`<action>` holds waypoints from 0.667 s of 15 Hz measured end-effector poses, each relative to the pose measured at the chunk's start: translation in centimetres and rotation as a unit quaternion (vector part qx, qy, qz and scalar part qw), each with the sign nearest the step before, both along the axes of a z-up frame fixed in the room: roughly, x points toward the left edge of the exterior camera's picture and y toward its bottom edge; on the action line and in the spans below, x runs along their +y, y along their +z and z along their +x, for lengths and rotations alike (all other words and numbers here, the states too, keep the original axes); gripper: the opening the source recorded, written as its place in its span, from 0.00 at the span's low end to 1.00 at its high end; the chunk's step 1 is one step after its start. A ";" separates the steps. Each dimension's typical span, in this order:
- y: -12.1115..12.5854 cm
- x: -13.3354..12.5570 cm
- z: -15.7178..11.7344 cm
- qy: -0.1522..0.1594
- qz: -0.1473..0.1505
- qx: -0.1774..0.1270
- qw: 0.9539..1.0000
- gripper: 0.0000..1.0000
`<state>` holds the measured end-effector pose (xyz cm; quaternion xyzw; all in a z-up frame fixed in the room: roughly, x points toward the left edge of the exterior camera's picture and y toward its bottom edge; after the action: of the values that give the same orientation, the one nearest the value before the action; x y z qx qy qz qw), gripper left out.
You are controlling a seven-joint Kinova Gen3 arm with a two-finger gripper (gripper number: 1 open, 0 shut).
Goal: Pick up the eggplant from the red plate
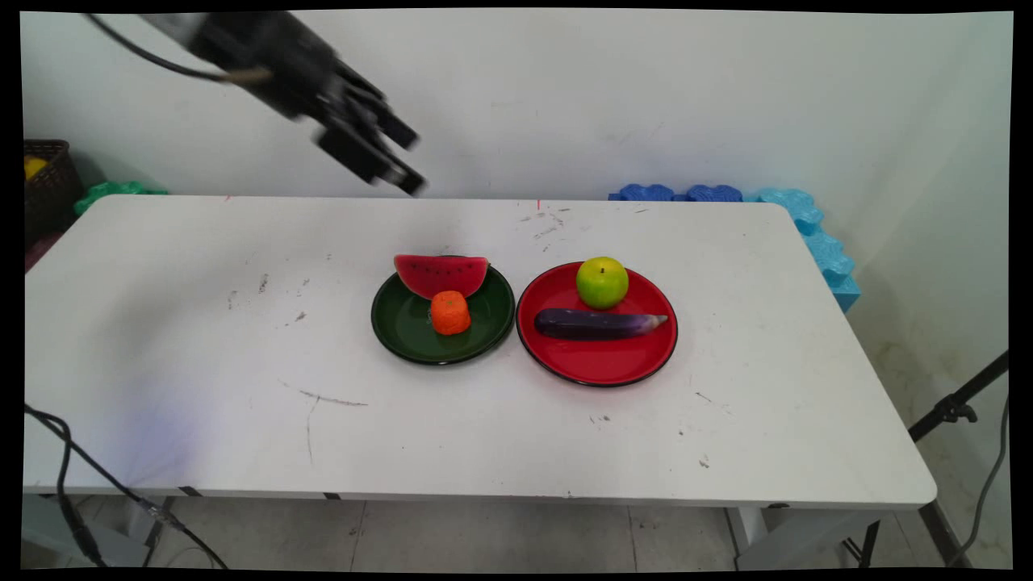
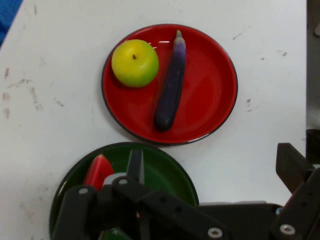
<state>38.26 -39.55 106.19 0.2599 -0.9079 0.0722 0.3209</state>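
My gripper (image 1: 413, 161) hangs high above the table's back edge, left of the plates, open and holding nothing. Below it, a dark green plate (image 1: 403, 331) carries a watermelon slice (image 1: 441, 275) and a small orange (image 1: 450, 313) object. Touching its right rim is a red plate (image 1: 597, 363) with a green apple (image 1: 602, 282) and a purple eggplant (image 1: 597, 323) lying in front of it. In the hand view the gripper (image 2: 212, 155) looks down on the red plate (image 2: 210, 100), the apple (image 2: 134, 63) and the eggplant (image 2: 171, 85). The linkage hides much of the green plate (image 2: 165, 170); the watermelon slice (image 2: 98, 171) peeks out.
Blue foam pieces (image 1: 775, 210) lean along the table's back right corner and right side. A dark basket (image 1: 47, 181) and green foam (image 1: 113, 192) sit beyond the left end. Black cables (image 1: 73, 468) hang at the front left, and a black stand (image 1: 956, 407) sits at the right.
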 end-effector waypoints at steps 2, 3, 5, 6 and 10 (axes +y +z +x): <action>-1.8 -0.9 -2.5 0.000 0.007 -0.014 1.000 1.00; -2.8 -1.3 -3.6 -0.001 0.011 -0.021 1.000 1.00; -5.1 -2.1 -5.8 -0.003 0.020 -0.037 0.999 1.00; -6.5 -2.6 -7.0 -0.004 0.025 -0.047 0.999 1.00; -12.7 -4.9 -11.7 -0.009 0.041 -0.078 0.996 1.00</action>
<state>26.56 -44.40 93.48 0.2582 -0.9346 0.0525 0.2388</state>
